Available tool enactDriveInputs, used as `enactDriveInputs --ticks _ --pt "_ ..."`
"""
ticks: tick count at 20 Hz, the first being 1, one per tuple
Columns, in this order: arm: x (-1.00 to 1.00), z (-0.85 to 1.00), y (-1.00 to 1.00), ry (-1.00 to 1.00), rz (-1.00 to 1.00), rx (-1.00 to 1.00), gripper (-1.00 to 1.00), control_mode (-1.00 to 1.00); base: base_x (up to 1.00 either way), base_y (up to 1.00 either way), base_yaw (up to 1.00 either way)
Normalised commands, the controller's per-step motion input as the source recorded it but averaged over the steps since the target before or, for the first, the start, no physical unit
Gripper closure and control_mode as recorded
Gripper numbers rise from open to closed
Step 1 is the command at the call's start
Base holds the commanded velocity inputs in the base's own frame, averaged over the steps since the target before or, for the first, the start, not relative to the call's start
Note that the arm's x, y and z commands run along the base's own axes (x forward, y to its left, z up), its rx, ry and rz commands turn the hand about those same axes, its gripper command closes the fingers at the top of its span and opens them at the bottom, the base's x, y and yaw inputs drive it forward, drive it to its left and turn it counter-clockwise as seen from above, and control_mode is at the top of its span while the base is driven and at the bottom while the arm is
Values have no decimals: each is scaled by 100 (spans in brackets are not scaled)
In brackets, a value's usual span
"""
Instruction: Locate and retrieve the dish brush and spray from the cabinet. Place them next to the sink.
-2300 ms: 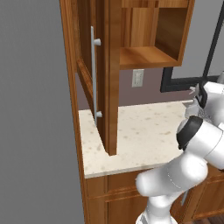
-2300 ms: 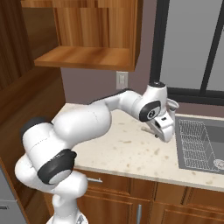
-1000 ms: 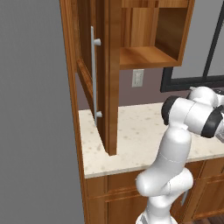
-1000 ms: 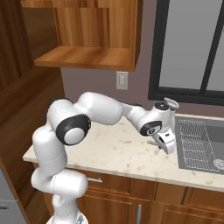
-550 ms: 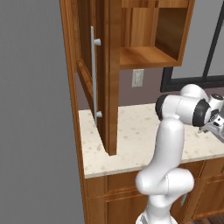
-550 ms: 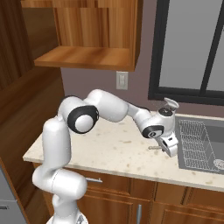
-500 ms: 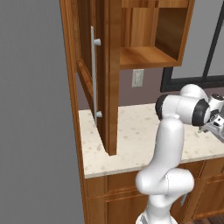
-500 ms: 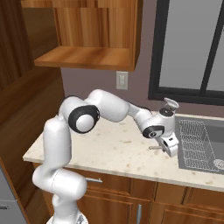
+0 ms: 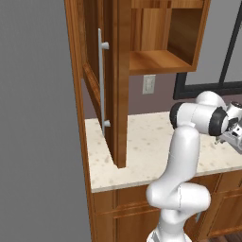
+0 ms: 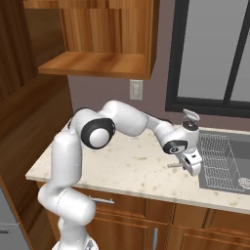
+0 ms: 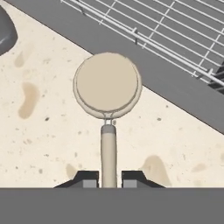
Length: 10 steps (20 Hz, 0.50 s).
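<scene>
Speckled beige counter (image 10: 122,171) beside the sink (image 10: 222,161): the gripper (image 11: 109,177) pinches the dish brush (image 11: 107,94) by its handle, low over the counter at the basin's rim, release apparently pending and the spray already on the counter.

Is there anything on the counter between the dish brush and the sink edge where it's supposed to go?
Nothing visible. In the hand view the dish brush sits between the fingertips with its round head over bare speckled counter, right beside the sink rim. No object lies between them.
</scene>
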Motion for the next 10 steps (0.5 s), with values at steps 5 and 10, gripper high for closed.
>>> enactDriveInputs --ticks 5,10 --pt "-4 -18 10 3 -8 1 -100 -100 0 0 0" --pt "0 -14 15 1 -7 0 -100 -100 0 0 0"
